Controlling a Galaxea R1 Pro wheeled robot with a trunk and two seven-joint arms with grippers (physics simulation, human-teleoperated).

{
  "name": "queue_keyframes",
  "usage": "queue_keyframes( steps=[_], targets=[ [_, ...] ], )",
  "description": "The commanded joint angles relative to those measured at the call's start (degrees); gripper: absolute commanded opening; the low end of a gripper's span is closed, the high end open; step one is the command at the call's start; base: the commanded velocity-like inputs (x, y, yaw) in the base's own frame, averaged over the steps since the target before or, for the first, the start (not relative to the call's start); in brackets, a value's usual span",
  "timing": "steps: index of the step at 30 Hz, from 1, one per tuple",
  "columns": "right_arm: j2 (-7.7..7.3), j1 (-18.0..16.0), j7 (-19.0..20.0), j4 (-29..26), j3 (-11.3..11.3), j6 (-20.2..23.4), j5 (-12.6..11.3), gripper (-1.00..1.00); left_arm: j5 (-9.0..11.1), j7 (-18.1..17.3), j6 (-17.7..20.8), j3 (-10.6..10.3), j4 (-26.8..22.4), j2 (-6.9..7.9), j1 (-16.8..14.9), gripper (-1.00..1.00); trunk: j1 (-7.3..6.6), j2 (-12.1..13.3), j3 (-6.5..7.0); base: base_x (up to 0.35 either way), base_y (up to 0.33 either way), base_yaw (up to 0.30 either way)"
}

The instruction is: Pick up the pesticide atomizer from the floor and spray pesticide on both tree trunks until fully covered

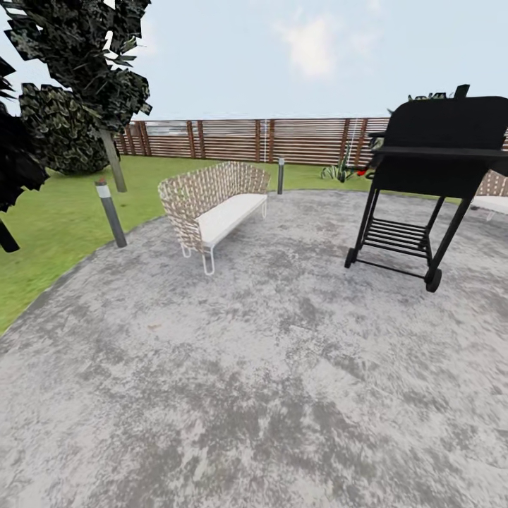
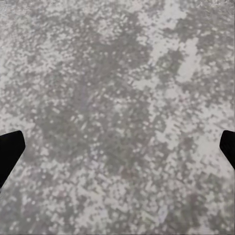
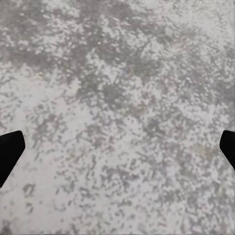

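Grey mottled paving (image 1: 268,395) fills the frame's lower half.
Wicker sofa (image 1: 214,209) centre-left, black grill (image 1: 430,176) right; both claws (image 2: 117,149) (image 3: 117,149) hang spread apart, empty.

A wicker bench (image 1: 212,208) with white cushion and a black wheeled grill (image 1: 427,176) are seen on mottled grey paving (image 1: 268,395); two bollard lights (image 1: 111,212) are noted at its edge.
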Motion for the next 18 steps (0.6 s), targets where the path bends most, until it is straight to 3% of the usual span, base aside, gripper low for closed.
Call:
queue_keyframes(
  steps=[1, 18],
  targets=[
    [0.01, -0.03, -0.01, 0.04, -0.05, -0.18, 0.02, 1.0, 0.13, 0.01, -0.19, 0.07, 0.06, -0.01, -0.03, 1.0, 0.03, -0.01, 0.04, 0.34, 0.0, 0.0],
    [0.1, -0.01, -0.04, 0.12, -0.02, -0.18, 0.02, 1.0, 0.13, 0.01, -0.19, 0.11, 0.11, 0.08, -0.03, 1.0, 0.03, -0.01, 1.2, 0.34, 0.0, 0.0]
  ],
)
